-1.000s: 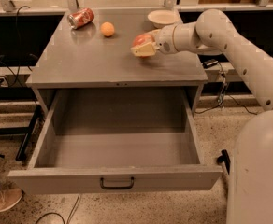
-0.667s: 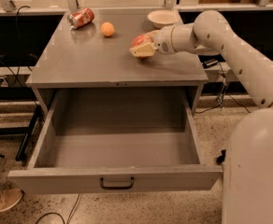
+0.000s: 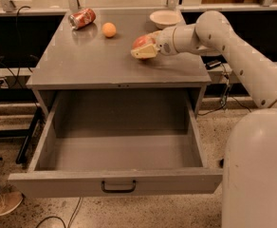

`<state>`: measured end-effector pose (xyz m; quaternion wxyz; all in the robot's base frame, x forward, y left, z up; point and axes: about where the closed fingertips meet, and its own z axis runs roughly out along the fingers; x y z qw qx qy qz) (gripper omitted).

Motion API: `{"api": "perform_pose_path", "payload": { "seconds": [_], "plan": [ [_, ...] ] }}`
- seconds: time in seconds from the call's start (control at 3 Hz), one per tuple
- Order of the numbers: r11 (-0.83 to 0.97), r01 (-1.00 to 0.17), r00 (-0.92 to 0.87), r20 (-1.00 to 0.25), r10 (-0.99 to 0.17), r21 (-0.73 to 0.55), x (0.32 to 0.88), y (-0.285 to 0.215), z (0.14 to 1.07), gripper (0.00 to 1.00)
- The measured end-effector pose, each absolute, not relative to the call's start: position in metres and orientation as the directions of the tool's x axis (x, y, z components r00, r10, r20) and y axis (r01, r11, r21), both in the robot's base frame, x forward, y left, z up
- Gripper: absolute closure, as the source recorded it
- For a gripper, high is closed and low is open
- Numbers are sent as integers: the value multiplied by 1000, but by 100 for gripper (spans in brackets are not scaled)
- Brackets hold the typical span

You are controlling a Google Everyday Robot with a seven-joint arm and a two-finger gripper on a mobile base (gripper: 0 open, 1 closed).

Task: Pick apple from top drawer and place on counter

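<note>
The apple (image 3: 141, 42), red-pink with paler patches, sits between the fingers of my gripper (image 3: 143, 47) over the right middle of the grey counter (image 3: 91, 61). The gripper is open around the apple, which is low over the counter or resting on it; I cannot tell which. My arm reaches in from the right. The top drawer (image 3: 115, 151) is pulled fully open below the counter and its inside is bare. Its dark handle (image 3: 118, 187) is at the centre of the front panel.
A red soda can (image 3: 82, 18) lies on its side at the counter's back left. A small orange ball (image 3: 109, 29) sits beside it. A white bowl (image 3: 165, 18) stands at the back right, behind my wrist. Cables and a shoe (image 3: 3, 203) are on the floor at left.
My gripper has shifted slightly left and opened, with the apple still between its fingers. The drawer and the other objects have not moved.
</note>
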<state>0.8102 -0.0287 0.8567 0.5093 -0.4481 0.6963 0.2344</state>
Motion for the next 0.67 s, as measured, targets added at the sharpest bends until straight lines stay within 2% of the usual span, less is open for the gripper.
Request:
{"api": "perform_pose_path", "payload": {
  "seconds": [0.33,0.67],
  "plan": [
    [483,-865,-77,-918,-389,-132,811,-28,856,0],
    [481,-866,-72,-918,-390,-136,809,-29,856,0]
  ]
}}
